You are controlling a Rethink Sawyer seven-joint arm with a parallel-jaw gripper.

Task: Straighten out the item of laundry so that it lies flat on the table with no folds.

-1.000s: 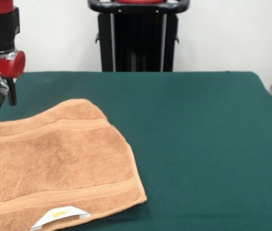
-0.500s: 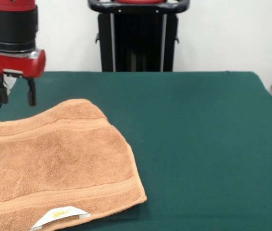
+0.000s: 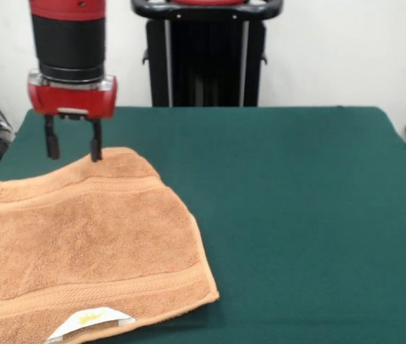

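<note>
Dark green felt covers the table (image 3: 296,201), which fills most of the scene and runs back to a plain pale wall, where a black upright stand (image 3: 206,54) rises behind the far edge. On the near left part of the felt lies my item of laundry (image 3: 88,244), an orange-tan terry towel. It spreads from the left edge of the picture towards the middle, its near side running off the bottom. Woven border bands cross it near the far side and again near the front. The far right corner is rounded and humped rather than square, so the cloth does not lie fully flat there. At the near edge a white label (image 3: 88,320) with a gold crown shows, turned up against the hem.

My gripper (image 3: 74,148) hangs from the red and black wrist over the towel's far left part. Its two dark fingers (image 3: 96,143) stand apart, with an open gap between them. The right finger's tip is at the towel's far edge; whether it touches the cloth I cannot tell. The left finger hangs over bare felt just beyond that edge.
</note>
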